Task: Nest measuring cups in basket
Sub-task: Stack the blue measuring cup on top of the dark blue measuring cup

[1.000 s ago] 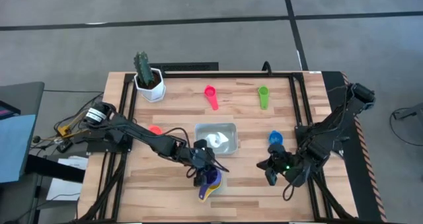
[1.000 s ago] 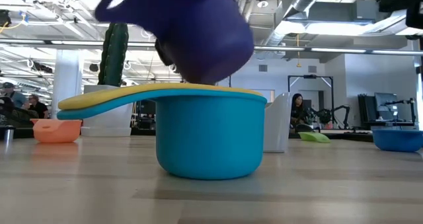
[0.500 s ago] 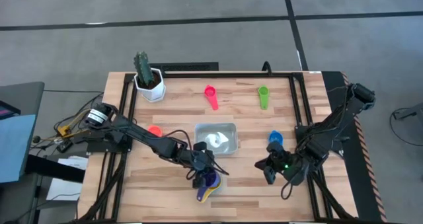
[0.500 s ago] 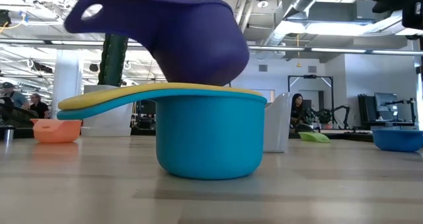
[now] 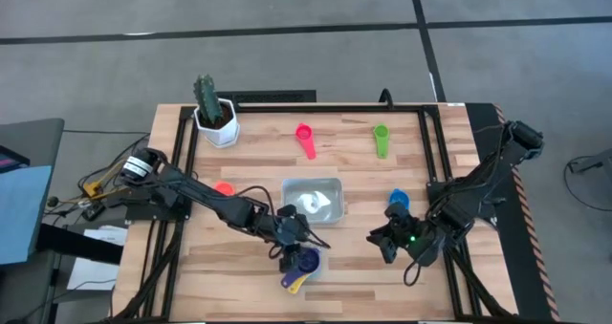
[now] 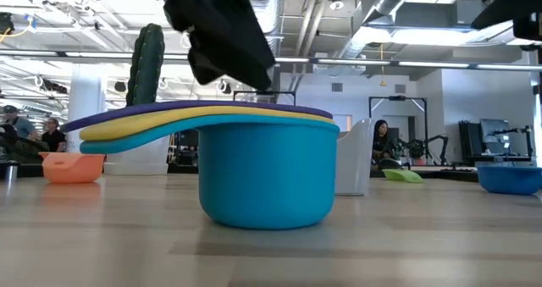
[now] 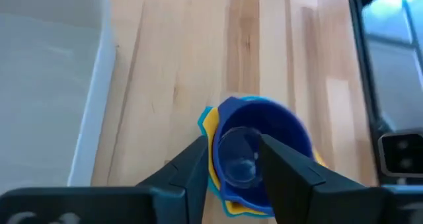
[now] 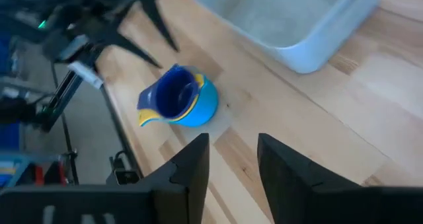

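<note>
Near the front edge of the table (image 5: 239, 271), a stack of three measuring cups stands upright: the purple cup (image 5: 307, 262) sits inside the yellow cup (image 5: 295, 281), which sits inside the teal cup (image 6: 267, 175). In the low view their three flat handles fan out to the left, layered purple over yellow over teal. The left end effector (image 5: 291, 238) hangs just above the far side of this stack with its fingers (image 7: 281, 164) spread apart, one on each side of the purple cup's rim wall, holding nothing.

The basket (image 5: 313, 201) lies just beyond the stack, near the middle of the table; whether anything lies in it cannot be told. The other cups lie apart on the table: the pink cup (image 5: 305, 137) and the green cup (image 5: 381, 138) toward the far side, the orange-red cup (image 5: 224, 187) to the left of the basket, and the blue cup (image 5: 398, 201) to its right.

The right end effector (image 5: 387, 245) waits low over the table to the right of the stack and near the blue cup, fingers (image 8: 192, 168) parted and empty, pointing toward the stack and basket.

A white pot with a cactus (image 5: 214, 110) stands at the far left corner. In the room beyond, a person (image 6: 380, 139) sits in the background.
</note>
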Motion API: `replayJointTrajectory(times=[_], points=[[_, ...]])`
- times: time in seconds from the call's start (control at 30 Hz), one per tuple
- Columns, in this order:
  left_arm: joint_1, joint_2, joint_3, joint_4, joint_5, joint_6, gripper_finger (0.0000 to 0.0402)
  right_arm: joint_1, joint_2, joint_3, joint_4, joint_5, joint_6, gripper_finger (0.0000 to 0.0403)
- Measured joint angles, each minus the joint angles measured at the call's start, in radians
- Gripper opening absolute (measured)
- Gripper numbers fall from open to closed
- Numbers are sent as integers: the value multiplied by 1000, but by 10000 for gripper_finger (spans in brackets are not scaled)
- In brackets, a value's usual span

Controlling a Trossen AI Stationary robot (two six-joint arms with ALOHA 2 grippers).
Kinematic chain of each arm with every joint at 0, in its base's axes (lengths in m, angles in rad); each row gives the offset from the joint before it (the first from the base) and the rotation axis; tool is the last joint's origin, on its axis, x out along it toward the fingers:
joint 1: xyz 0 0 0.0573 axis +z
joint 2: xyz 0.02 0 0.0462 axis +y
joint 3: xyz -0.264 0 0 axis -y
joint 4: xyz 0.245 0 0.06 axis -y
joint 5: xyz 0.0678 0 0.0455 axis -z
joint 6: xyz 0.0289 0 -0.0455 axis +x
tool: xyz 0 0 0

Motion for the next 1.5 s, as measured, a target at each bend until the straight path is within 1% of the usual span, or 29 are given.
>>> replayJointTrajectory(times=[0.07,0.2,0.37,0.43,0.53,0.67,0.77,0.87,1.0,1.1,1.2,1.33,1.43,1.5], points=[[6,-26,0,-47,-33,-68,126,-11,0,0,-30,-5,56,155],[28,-98,0,-217,-114,-188,127,-37,-8,0,-66,-36,119,148],[36,-191,0,-470,-238,-261,128,-76,-16,0,-61,-116,89,139],[34,-220,-4,-544,-292,-297,128,-92,-16,1,-43,-142,61,136],[21,-294,-80,-542,-338,-356,128,-104,-23,0,1,-149,12,134],[8,-419,-236,-475,-358,-460,128,-119,-35,1,58,-152,-58,133],[1,-518,-330,-435,-372,-527,128,-133,-56,1,37,-153,-75,134],[-16,-597,-379,-434,-395,-577,128,-162,-96,1,-16,-150,-75,132],[-31,-673,-389,-431,-426,-595,128,-221,-185,1,-109,-149,-76,123],[-38,-687,-388,-418,-428,-577,128,-279,-256,1,-180,-148,-93,117],[-58,-654,-395,-376,-427,-550,128,-341,-309,2,-254,-147,-96,110],[-84,-599,-405,-363,-446,-533,128,-395,-315,1,-325,-155,-71,98],[-97,-603,-410,-401,-489,-533,128,-395,-282,1,-262,-180,-80,90],[-105,-641,-410,-435,-526,-517,128,-379,-251,0,-169,-186,-136,86]])
